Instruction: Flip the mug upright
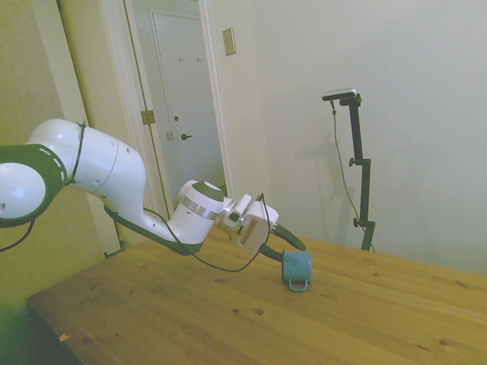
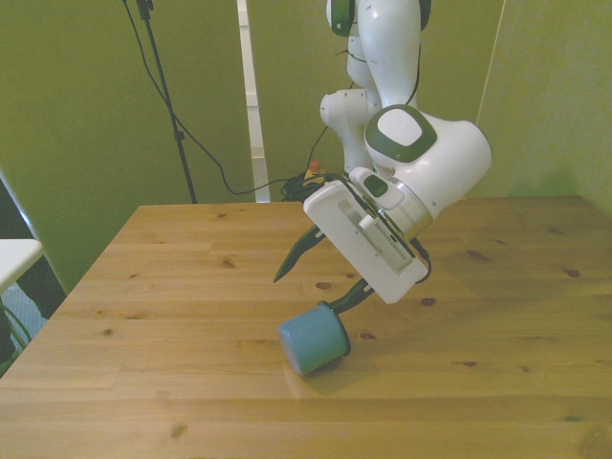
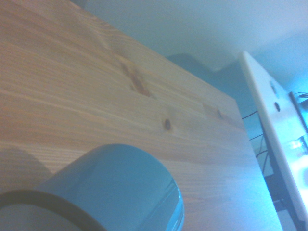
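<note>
A knotty pine surface (image 2: 172,316) stands in a pale room with a white door (image 1: 186,106); no writing is readable. The fingers (image 2: 287,270) are spread wide, and the mug (image 2: 314,339) hangs tilted above the surface, one fingertip in its mouth, the other clear above

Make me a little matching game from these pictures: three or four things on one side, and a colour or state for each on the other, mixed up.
Things:
1. mug
2. gripper
3. table
4. door

States:
A. bare wood with dark knots
B. white, shut, in the background of the side view
C. teal-blue, hanging tipped above the table
D. fingers spread wide, one at the mug

Pairs: 1-C, 2-D, 3-A, 4-B
</note>
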{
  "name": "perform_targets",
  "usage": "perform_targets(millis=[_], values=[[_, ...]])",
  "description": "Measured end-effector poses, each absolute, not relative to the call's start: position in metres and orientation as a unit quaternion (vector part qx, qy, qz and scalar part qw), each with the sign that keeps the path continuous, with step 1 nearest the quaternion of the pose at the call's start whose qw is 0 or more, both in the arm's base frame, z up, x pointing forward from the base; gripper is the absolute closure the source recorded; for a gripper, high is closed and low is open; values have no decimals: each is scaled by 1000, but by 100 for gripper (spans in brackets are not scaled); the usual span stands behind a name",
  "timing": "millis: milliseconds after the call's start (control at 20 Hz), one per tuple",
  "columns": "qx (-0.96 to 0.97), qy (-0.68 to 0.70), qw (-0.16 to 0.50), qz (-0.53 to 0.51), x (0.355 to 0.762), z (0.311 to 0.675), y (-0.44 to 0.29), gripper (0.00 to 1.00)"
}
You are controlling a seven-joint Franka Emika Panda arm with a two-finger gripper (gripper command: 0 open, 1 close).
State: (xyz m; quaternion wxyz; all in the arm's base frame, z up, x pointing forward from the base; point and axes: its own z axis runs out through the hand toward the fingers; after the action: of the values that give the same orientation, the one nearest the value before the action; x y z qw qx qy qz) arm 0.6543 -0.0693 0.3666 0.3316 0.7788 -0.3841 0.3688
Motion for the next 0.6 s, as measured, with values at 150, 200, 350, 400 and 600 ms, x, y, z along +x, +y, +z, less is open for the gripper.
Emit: perform_targets(millis=[150,200,350,400,600], values=[[763,-384,347,387,660,360,-72,0],[759,-384,349,392,662,357,-72,0],[754,-383,354,399,667,349,-74,0],[753,-384,355,399,669,346,-75,0],[752,-386,355,399,673,342,-78,100]])
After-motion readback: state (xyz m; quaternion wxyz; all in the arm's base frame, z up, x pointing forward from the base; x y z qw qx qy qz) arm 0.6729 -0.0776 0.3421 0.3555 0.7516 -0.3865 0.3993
